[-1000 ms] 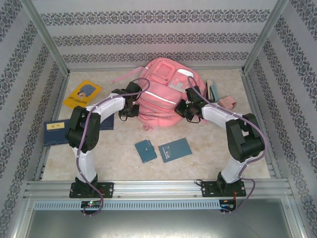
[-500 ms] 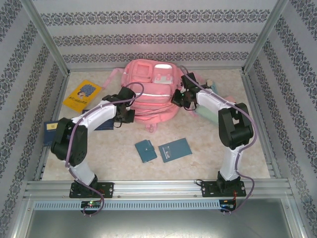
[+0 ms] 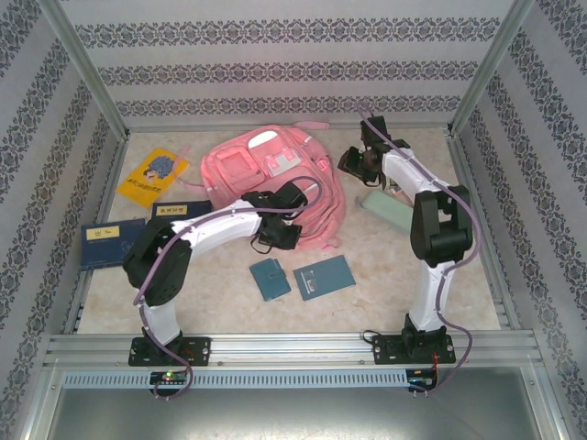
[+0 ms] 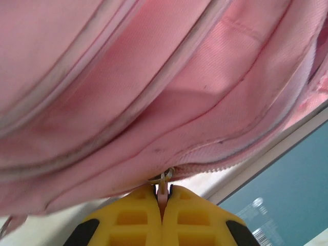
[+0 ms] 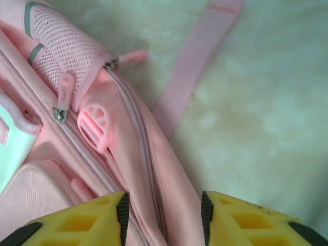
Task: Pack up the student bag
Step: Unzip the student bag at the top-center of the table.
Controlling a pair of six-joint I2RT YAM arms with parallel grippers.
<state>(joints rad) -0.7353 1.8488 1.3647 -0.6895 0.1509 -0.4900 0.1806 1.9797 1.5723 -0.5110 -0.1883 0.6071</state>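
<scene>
My left gripper (image 4: 163,199) pinches the zipper pull (image 4: 163,184) of the student bag (image 4: 154,77) at twelve o'clock; my right gripper (image 5: 164,202) stands apart, bag at nine.

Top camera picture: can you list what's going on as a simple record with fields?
Bag: pink student bag, lying flat, far centre
Left gripper: shut on the bag's zipper pull
Right gripper: open, beside the bag's edge
Loose items: yellow book, far left; small teal book, near centre
</scene>
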